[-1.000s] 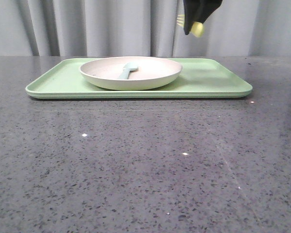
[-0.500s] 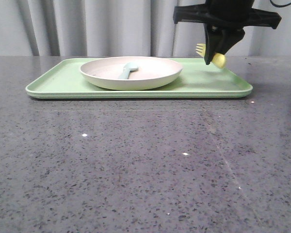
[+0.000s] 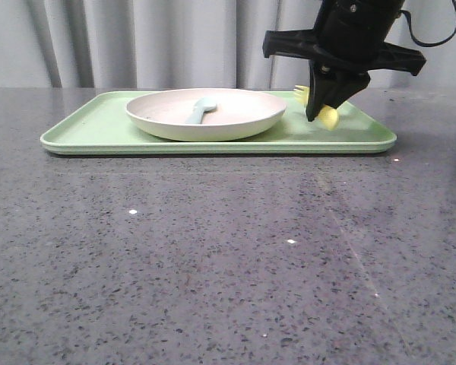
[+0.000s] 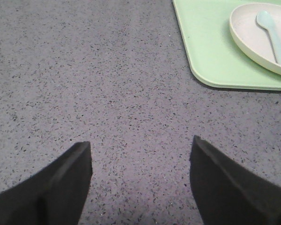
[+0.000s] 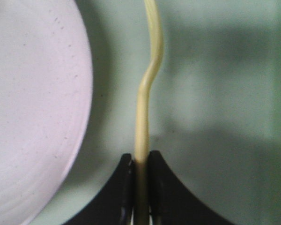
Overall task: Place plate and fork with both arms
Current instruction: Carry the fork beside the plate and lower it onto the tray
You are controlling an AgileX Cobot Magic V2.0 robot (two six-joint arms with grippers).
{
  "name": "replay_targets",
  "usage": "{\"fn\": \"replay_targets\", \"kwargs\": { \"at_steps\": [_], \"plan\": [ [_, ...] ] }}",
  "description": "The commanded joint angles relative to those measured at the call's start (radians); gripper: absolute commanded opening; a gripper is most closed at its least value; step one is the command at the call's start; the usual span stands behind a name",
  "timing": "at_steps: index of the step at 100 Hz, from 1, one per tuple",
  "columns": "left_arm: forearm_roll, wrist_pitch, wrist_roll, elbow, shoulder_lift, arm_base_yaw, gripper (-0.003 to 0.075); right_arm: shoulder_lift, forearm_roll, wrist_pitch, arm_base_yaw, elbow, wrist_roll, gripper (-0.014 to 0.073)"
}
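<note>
**Fork held low over the tray, beside the plate**

The right gripper (image 3: 317,114) has its fingers clamped on the fork (image 3: 313,106), which hangs just above the green tray (image 3: 99,131) at about three o'clock from the plate (image 3: 205,114). In the right wrist view the fork (image 5: 147,89) is seen edge-on, its thin yellow shank pinched between the two fingers (image 5: 159,187) at the handle end, with the tines pointing away. It sits just beside the plate's rim (image 5: 79,93) but is apart from it. Whether it already touches the tray cannot be told.

The plate rests on the tray's left-centre part, with a pale blue spoon (image 3: 201,111) lying inside it.

The left gripper (image 4: 139,157) hovers over the bare grey surface (image 3: 213,251), its fingers apart and holding nothing, with the tray corner (image 4: 210,70) at about one o'clock in its view.

The fork looks light, stiff and smooth, so it could likely pivot or slip in a narrow pinch. A grip across the flat handle seems the steadiest. The plate appears light and rigid, and its raised rim is the likely place to take hold.
</note>
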Motion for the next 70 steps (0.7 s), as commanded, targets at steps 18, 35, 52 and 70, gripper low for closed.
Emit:
{"fn": "replay_targets", "kwargs": {
  "at_steps": [18, 35, 52, 70],
  "plan": [
    [-0.006, -0.065, -0.011, -0.028, 0.003, 0.002, 0.0441, -0.053, -0.001, -0.055, -0.005, -0.023, -0.013, -0.009],
    [-0.006, -0.065, -0.011, -0.028, 0.003, 0.002, 0.0441, -0.053, -0.001, -0.058, -0.007, -0.018, -0.013, -0.009],
    [-0.006, -0.065, -0.011, -0.028, 0.003, 0.002, 0.0441, -0.052, -0.001, -0.087, -0.007, 0.026, -0.013, -0.009],
    [-0.006, -0.065, -0.011, -0.028, 0.003, 0.002, 0.0441, -0.052, -0.001, -0.114, -0.007, 0.057, -0.013, -0.009]
  ]
}}
